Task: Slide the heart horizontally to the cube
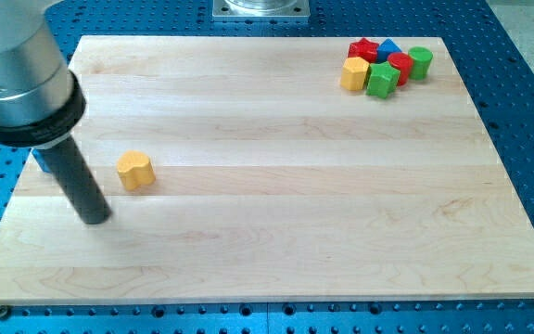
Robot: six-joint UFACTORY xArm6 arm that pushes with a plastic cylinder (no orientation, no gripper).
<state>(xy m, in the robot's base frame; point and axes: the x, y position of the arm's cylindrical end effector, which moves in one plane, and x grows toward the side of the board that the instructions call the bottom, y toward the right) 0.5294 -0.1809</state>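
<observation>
My tip (95,219), a plain rod tool with nothing to open or hold, is resting just left of the yellow heart (135,171), apart from it. A blue cube (42,159) is peeking from behind the rod. The wooden surface (276,232) is showing smooth grain. The push seems unfinished. Far right, a cluster of blocks (385,64) is sitting.

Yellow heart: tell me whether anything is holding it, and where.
Nothing is held. My tip has no jaws and stands apart from the yellow heart, to the view's left and slightly below it, with bare board between them.
</observation>
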